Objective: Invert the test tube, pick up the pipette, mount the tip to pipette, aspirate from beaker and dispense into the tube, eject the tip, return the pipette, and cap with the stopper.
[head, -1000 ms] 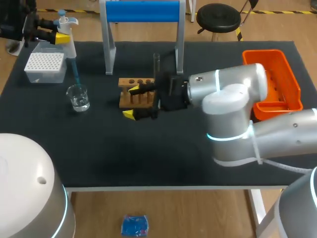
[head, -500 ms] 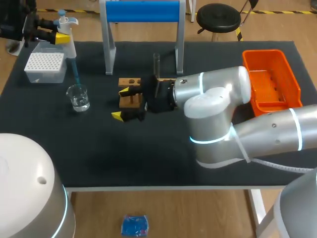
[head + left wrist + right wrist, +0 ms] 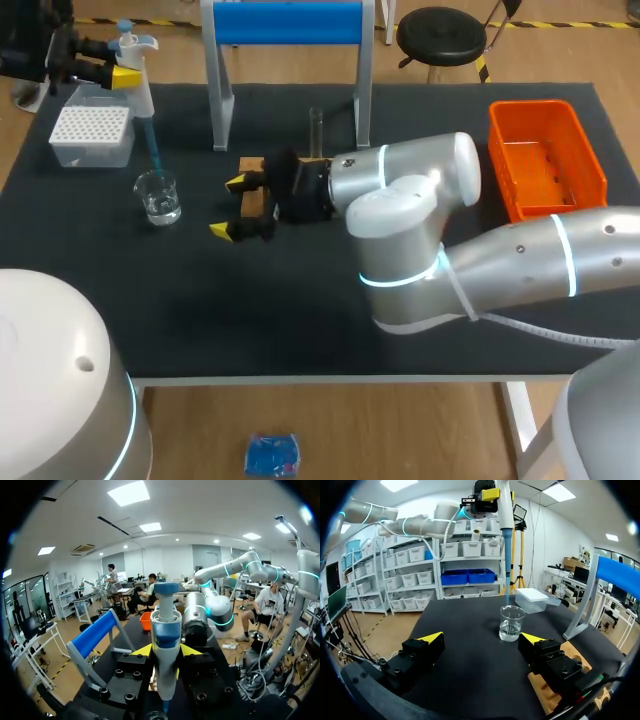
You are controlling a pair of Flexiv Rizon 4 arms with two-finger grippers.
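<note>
- The right arm hides most of the rack (image 3: 251, 166); only its left end shows, with the tube (image 3: 316, 128) upright behind.
- Right gripper (image 3: 230, 207): fingers wide apart, empty, beaker (image 3: 158, 195) ahead and apart.
- Left gripper (image 3: 125, 76) is clamped on the pipette (image 3: 141, 92), whose blue tip is just over the beaker.
- The beaker holds a little clear liquid.
</note>
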